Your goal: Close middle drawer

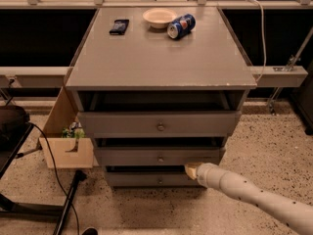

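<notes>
The middle drawer [146,156] is the second of three grey fronts in the cabinet, low and flat with a small round knob [160,159] at its centre. Its front sits slightly forward, with a dark gap above it. My gripper [190,170] is at the end of the white arm that comes in from the lower right. Its tip is just below the right part of the middle drawer's front, right of the knob. Whether it touches the front I cannot tell.
The top drawer [159,124] and bottom drawer [151,179] have like knobs. On the cabinet top [156,58] lie a black phone [119,26], a white bowl [159,17] and a blue can [181,26]. A wooden box [66,148] and cables stand at left on the speckled floor.
</notes>
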Robot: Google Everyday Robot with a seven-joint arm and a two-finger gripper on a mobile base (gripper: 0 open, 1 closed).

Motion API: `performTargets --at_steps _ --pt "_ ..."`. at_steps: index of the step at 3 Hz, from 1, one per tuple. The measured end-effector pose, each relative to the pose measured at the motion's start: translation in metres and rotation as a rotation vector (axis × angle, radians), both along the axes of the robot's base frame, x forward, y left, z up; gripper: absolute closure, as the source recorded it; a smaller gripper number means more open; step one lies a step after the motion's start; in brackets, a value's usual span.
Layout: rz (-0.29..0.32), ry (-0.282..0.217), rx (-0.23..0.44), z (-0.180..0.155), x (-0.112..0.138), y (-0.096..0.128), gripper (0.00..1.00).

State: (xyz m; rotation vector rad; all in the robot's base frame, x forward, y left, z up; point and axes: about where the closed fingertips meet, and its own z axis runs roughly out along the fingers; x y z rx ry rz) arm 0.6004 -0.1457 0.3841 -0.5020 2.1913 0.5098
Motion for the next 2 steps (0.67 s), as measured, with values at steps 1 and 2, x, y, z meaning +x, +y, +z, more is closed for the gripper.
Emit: performTargets --at_steps 1,2 --pt "0.000 0.000 0.000 0.0000 0.0000 0.0001 0.51" --pt "0.000 0.000 0.000 0.0000 0.0000 0.0001 0.26"
